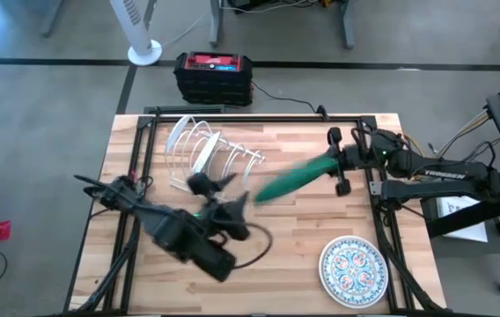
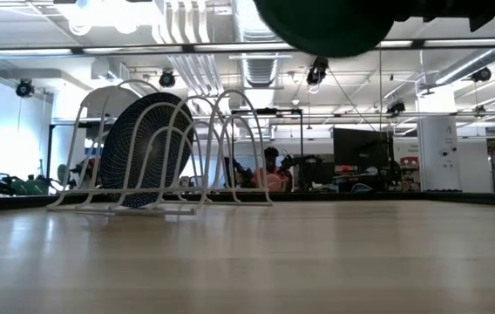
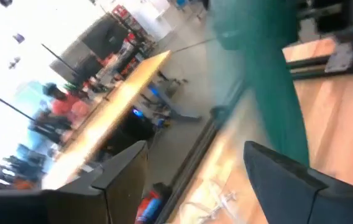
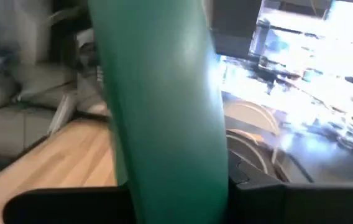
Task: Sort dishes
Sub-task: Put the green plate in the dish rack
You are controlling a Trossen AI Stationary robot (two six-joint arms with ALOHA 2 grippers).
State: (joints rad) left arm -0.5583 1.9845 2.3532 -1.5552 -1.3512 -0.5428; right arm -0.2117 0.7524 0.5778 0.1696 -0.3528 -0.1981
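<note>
Gripping the green plate (image 1: 290, 180) by its rim, the right gripper (image 1: 336, 165) carries it edge-on above the middle of the table (image 1: 320, 229), jaws pinched narrow on the edge — the right wrist view shows the plate filling the space between the fingers. The left gripper (image 1: 232, 210) sits just beside the plate's far end, jaws standing wide, holding nothing. A glazed plate like this is likely stiff, fairly heavy, slick and breakable, so the rim grip looks like the sensible hold, kept firm. Nearer the front edge lies the floral plate (image 1: 349, 269), flat on the wood. Farther back stands the white wire rack (image 2: 156, 157), a dark blue plate (image 2: 143, 148) upright in it.
</note>
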